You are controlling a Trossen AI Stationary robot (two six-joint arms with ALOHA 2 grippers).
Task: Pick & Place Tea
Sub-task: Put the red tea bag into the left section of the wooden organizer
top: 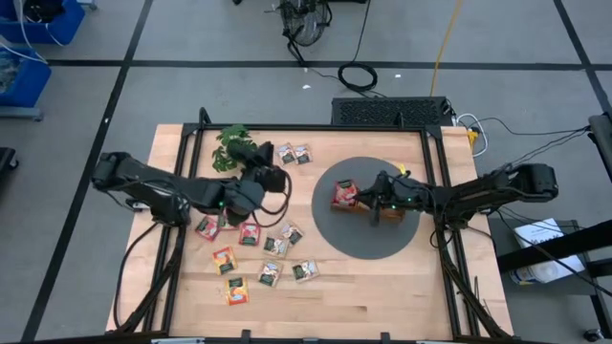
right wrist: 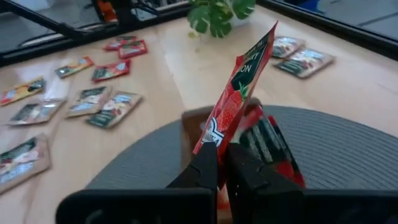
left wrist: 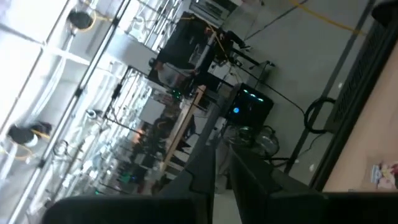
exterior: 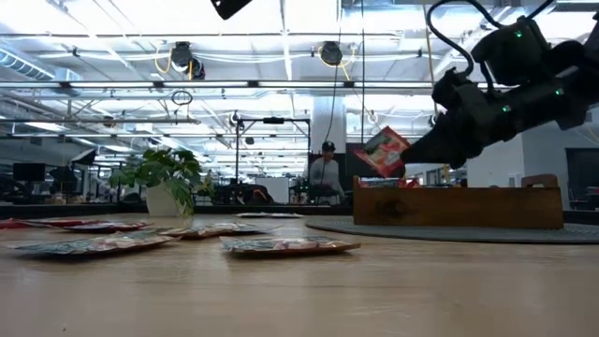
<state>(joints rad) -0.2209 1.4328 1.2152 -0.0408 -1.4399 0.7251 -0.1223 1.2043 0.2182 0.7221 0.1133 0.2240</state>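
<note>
My right gripper is shut on a red strawberry-printed tea sachet over the left end of the brown wooden tray, which stands on a round grey mat. Another red sachet lies in the tray's compartment below. Several more sachets lie flat on the wooden table, and two lie near the far edge. My left gripper is raised over the table beside the plant and points level toward the far side. Its fingers stand close together, and nothing shows between them. My right gripper pinches the red sachet's lower edge between its two fingers. The fingers come from the table's right, nearly level and tipped slightly down. The sachet stands up tilted from the fingertips, lifted clear above the tray's left end.
A small leafy plant in a white pot stands at the far left of the table, close to my left arm. Black frame rails run along the table's left and right sides. The near strip of the table holds no sachets.
</note>
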